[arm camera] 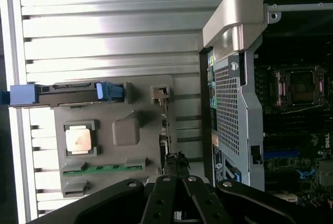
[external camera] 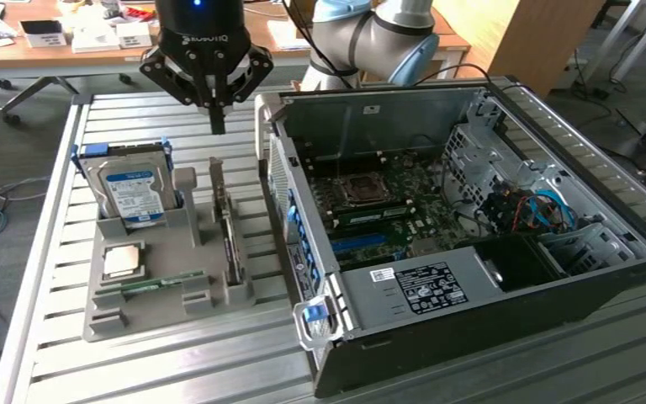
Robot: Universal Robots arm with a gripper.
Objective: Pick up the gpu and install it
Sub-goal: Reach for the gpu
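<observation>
**Gripper** — the fingers are being held together, with nothing clamped between them. The gripper is being held in the air over the grey parts tray, above the tray's edge nearest the computer case. In the wrist view the joined fingertips are being seen directly over the gpu. In the exterior view a clear gap is showing between them and the card, so no contact is being made.

**The gpu** — the card is being held upright on its long edge in a narrow slot running along the tray's case-side edge. Its silver bracket end is pointing toward the tray's hard-drive end. It is not being gripped or lifted.

**Other tray contents:**
- A blue-labelled hard drive is being held upright in a slot at one end of the tray.
- A processor is lying flat in a recess near the tray's middle, on the side away from the case.
- A green RAM stick is lying just beyond the processor, toward the tray's other end.

**Surroundings:**
- The case is lying open just beside the tray, with its motherboard exposed.
- Tray and case are both being carried by a slatted metal table.
</observation>
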